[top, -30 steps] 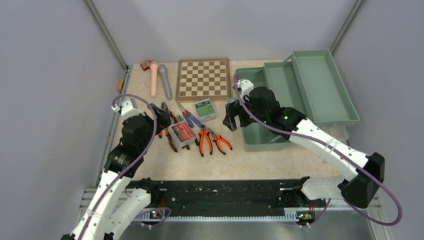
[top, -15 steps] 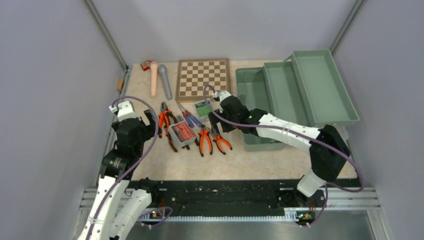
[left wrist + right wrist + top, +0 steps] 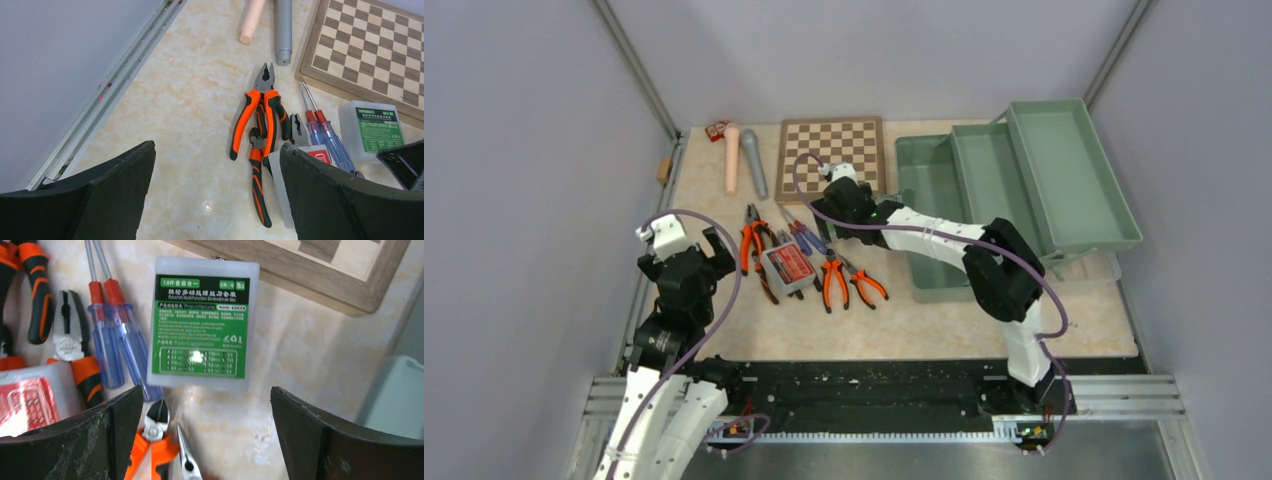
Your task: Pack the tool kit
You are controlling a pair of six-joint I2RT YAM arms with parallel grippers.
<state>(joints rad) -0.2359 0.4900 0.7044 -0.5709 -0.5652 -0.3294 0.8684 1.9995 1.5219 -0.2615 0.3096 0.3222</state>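
Your toolbox (image 3: 1064, 170) sits open at the far right, trays folded out. Your right gripper (image 3: 207, 410) hangs wide apart over the green-labelled box (image 3: 202, 322), just beside the chessboard (image 3: 320, 275). Your left gripper (image 3: 216, 160) gapes too, above the bare desk left of the orange pliers (image 3: 248, 117).

A beige, marble-patterned desk (image 3: 924, 320) stood inside a plain enclosure of matte grey walls (image 3: 524, 150) at the left, back and right. Slim aluminium posts (image 3: 637, 75) ran up the two rear corners. A black rail (image 3: 874, 385) crossed the desk's near edge. Soft, even light left one small glare spot (image 3: 207, 206) on the desk.
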